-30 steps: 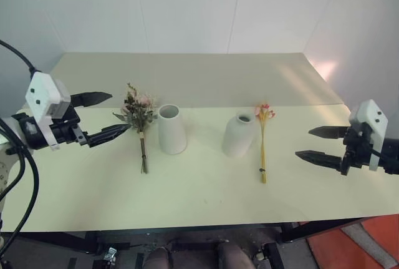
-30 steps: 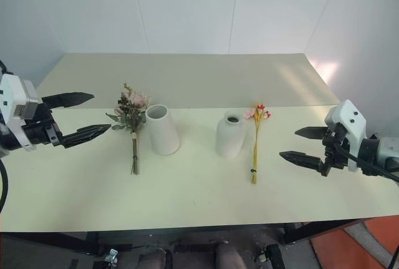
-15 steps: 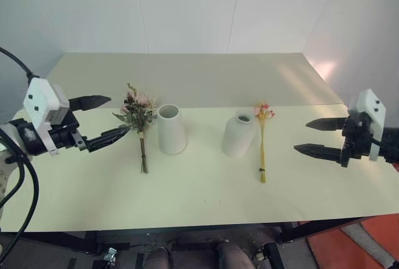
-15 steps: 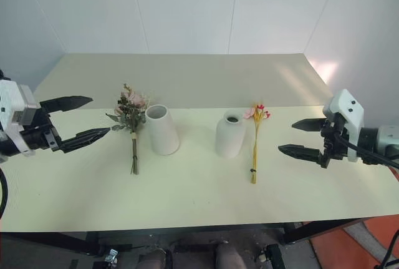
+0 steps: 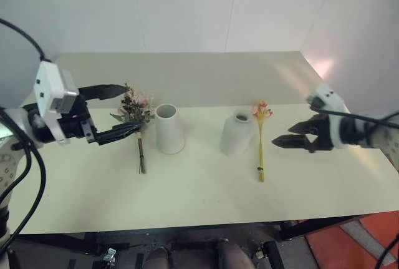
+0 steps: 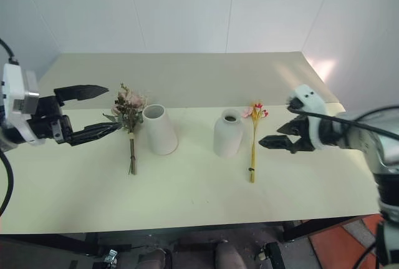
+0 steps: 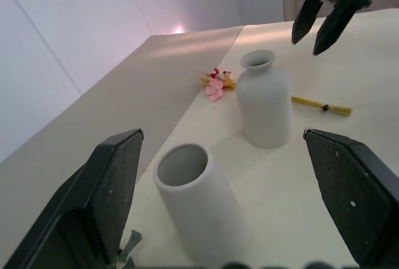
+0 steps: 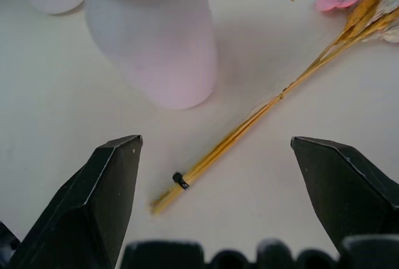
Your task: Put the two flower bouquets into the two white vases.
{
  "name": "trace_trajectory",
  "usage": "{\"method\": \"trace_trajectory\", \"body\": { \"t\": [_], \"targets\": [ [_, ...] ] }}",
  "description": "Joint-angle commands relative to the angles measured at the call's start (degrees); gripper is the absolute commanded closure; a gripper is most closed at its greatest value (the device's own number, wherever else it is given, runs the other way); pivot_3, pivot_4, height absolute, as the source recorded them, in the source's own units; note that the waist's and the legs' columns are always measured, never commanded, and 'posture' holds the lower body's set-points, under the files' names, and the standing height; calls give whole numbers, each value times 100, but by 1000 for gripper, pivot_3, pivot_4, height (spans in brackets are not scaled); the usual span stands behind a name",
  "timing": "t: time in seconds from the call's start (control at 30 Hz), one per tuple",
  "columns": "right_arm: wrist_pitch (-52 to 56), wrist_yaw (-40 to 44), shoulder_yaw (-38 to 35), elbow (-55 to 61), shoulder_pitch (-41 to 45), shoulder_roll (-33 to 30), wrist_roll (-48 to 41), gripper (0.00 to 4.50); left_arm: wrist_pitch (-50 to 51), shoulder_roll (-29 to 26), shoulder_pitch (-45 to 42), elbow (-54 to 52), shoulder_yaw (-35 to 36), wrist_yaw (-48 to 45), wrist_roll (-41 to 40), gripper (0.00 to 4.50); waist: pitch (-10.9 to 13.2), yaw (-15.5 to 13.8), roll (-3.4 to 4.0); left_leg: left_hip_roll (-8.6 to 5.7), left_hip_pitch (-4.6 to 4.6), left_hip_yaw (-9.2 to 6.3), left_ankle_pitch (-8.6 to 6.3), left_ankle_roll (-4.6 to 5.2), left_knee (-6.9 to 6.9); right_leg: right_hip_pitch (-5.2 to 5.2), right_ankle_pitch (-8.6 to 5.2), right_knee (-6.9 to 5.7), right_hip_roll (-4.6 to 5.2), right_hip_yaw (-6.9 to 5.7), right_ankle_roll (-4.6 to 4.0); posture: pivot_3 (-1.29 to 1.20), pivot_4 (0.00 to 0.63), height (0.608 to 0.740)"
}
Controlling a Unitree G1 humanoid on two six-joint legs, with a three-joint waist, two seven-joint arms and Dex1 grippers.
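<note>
**On the table, both bunches flat, both vases empty**

At far left, left gripper (image 5: 123, 110) spread wide, level with the head of the bushy bouquet (image 5: 137, 112), its stem running toward the near edge. Next, tall tapered vase (image 5: 169, 129), matte white, wide-mouthed. Then rounder narrow-necked vase (image 5: 236, 133). Just beside it, slim wheat bouquet (image 5: 260, 136), stiff yellow stalks lengthwise, blossoms far. At right, right gripper (image 5: 292, 136) agape, tilted down, nearer those stalks.
</note>
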State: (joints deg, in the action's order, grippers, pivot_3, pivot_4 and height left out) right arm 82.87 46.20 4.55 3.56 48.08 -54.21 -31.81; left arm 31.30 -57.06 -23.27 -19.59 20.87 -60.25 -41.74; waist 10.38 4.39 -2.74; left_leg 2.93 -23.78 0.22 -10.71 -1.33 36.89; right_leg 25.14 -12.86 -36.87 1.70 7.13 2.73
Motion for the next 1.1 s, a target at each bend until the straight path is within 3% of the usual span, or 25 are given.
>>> {"method": "trace_trajectory", "body": {
  "t": [0.03, 0.37, 0.73, 0.83, 1.1],
  "targets": [
    [883, -533, 257, -877, 778, 428, 154, 0, -88, -72, -326, 108, -133, -166, -45, 23, 0, -11, 0, 0, -6, -1, 0, 0, 0, 4, 4, 1, -1, -1, 6, 0, 150, 740],
    [963, -1266, 1503, -2427, 1780, 1208, 604, 0, -121, 15, -440, -8, -254, -179, -46, 23, 1, -32, 2, 0, -35, -5, 0, 1, 4, 21, 7, 2, 0, -6, 13, 0, 150, 740],
    [177, -911, 2266, -3979, 2301, 1820, 1360, 0, -78, 86, -150, -304, -100, 16, -118, 23, 2, -3, 3, 1, -35, -7, 1, 2, 4, 22, 9, -2, -3, -7, 15, 0, 150, 740],
    [-124, -821, 2388, -4419, 2322, 2010, 1618, 593, -75, 94, -142, -337, -98, 56, -133, 0, 2, -5, 3, 1, -35, -9, 1, 1, 5, 22, 10, -2, -4, -8, 16, 0, 150, 740],
    [-768, -536, 2283, -5097, 2344, 2233, 2149, 3342, -104, 48, -172, -312, -104, 44, -145, 0, -1, 56, 0, 1, -17, -11, 1, 1, 7, 2, 10, -3, -4, -9, 17, 0, 150, 740]
  ]
}}
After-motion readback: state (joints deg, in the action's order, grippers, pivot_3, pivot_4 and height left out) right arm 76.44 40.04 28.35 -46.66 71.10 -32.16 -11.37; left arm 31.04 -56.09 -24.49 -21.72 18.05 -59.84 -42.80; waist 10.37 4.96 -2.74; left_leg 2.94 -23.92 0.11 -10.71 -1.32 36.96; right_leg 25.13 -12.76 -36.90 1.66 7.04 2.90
